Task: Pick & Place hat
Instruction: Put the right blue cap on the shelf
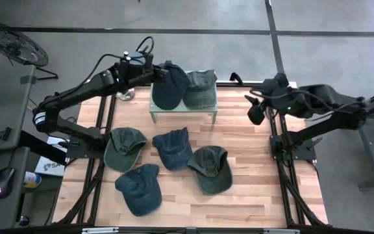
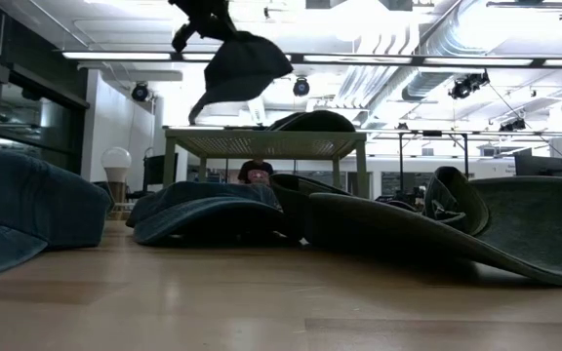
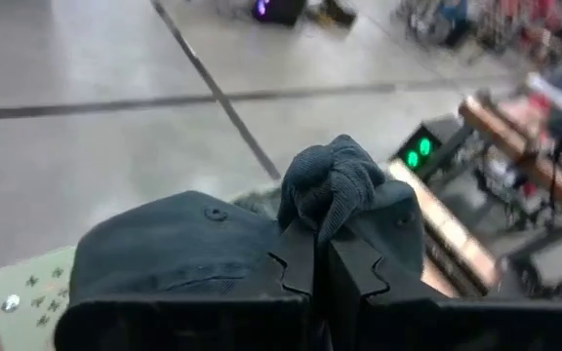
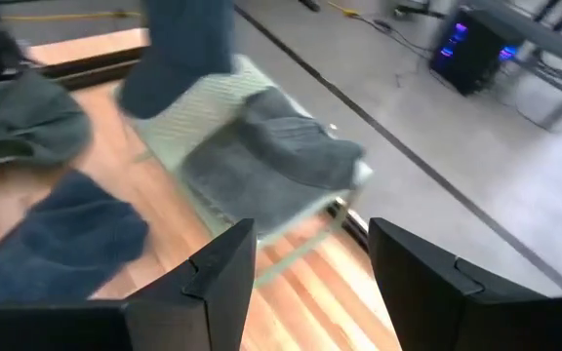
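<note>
My left gripper (image 1: 153, 70) is shut on a dark blue hat (image 1: 169, 84), which hangs over the left half of a small pale green stand (image 1: 182, 112) at the table's far edge. In the low view the blue hat (image 2: 242, 68) hangs just above the stand's top (image 2: 266, 142). An olive hat (image 1: 200, 89) rests crown up on the stand's right half. My right gripper (image 1: 255, 112) stands open in the air to the right of the stand, nothing between its fingers (image 4: 224, 265). My left gripper pinches a bunched fold of the blue hat's cloth (image 3: 328, 190) between its two shut fingers (image 3: 299, 261). The fingers come from the table's left, slanting a little downward. The hat hangs below them, clear of the table, its brim (image 2: 199, 109) lowest.
Several more hats lie on the wooden table nearer me: an olive one (image 1: 123, 148), a blue one (image 1: 173, 148), an olive one (image 1: 211, 169) and a blue one (image 1: 139, 188). A metal frame (image 1: 284, 162) runs along the table's sides.
</note>
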{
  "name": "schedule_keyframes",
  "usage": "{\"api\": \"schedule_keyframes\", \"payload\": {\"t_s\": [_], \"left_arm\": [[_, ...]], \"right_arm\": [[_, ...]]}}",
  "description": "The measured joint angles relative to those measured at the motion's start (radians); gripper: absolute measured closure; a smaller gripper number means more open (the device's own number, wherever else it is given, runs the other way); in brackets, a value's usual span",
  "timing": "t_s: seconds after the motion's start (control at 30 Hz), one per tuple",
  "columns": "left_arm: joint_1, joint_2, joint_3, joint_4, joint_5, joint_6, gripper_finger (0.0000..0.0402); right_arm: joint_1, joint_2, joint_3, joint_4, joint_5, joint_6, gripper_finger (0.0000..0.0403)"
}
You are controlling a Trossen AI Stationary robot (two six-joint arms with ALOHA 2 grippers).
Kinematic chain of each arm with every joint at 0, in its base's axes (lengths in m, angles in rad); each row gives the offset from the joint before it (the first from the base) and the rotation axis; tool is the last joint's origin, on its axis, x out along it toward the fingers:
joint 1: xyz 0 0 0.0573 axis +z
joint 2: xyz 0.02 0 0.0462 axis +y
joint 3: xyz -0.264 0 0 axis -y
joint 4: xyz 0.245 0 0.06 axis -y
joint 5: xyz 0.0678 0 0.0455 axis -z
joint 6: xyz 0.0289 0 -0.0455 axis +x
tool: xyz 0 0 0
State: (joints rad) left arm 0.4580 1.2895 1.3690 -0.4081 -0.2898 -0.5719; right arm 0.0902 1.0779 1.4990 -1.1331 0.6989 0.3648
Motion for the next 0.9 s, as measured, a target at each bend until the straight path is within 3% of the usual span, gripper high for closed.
{"api": "schedule_keyframes", "payload": {"t_s": [0.23,0.37,0.9], "left_arm": [[0.001,0.002,-0.001,-0.007,-0.033,-0.086,0.0402],[0.0,0.003,-0.001,-0.013,-0.043,-0.12,0.0402],[0.0,0.019,-0.001,-0.029,-0.148,-0.335,0.0401]], "right_arm": [[0.018,-0.128,-0.336,0.391,-0.167,-0.102,0.021],[0.017,-0.199,-0.453,0.517,-0.242,-0.104,0.021],[0.017,-0.35,-0.508,0.482,-0.261,-0.07,0.021]]}}
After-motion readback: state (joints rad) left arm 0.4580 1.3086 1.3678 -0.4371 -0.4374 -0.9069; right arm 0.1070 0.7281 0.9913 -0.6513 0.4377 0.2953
